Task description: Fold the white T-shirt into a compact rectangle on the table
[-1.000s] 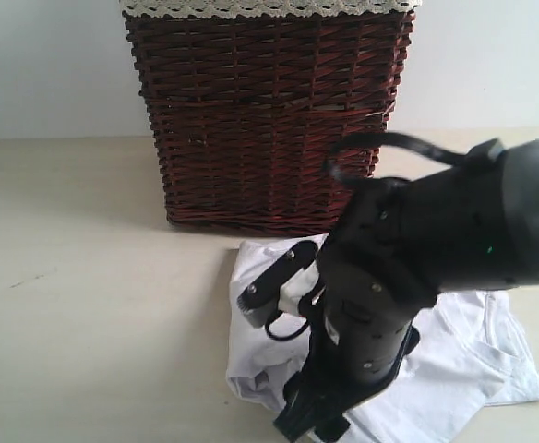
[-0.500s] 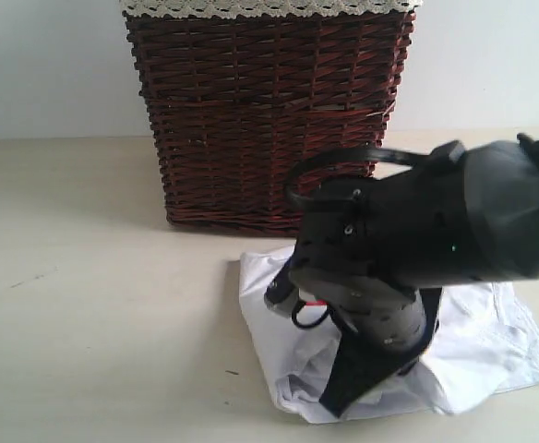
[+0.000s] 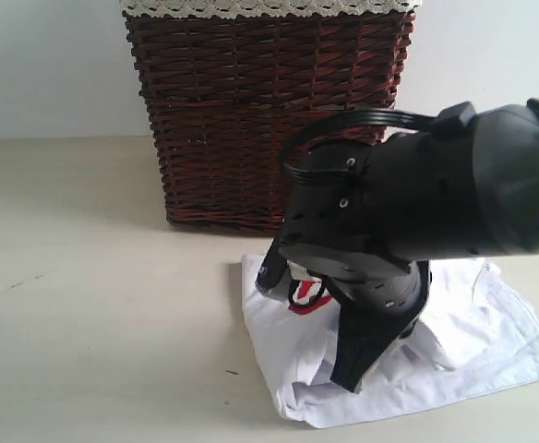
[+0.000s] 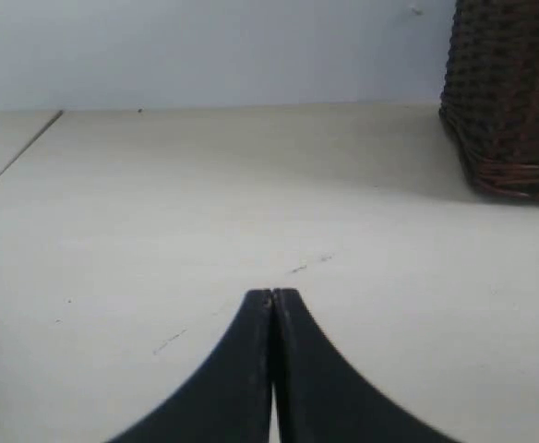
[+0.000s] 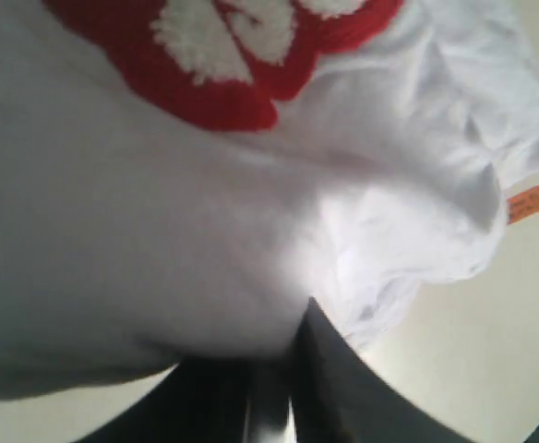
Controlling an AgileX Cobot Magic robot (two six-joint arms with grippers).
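Right end effector: jaws were seen drawn nearly together, with a bunched fold of the white T-shirt pinched between them at the shirt's 6 o'clock edge in the exterior view. The pinch was judged to be taken at an edge so that the cloth could be drawn over or spread. The shirt was crumpled and no fold was completed.

The red patch with fuzzy white letters was noted face up, at 10 o'clock of the tips. An orange tag was noted at the collar.

Left end effector: pressed together, nothing held, parked above bare desk, presumably kept clear of the working arm.

The shirt lay at 5 o'clock of the exterior view, with the wicker basket close at its 12 o'clock. Contact between them could not be told.

The desk was recorded as smooth, pale cream, with a few dark specks. A plain pale wall was seen behind.
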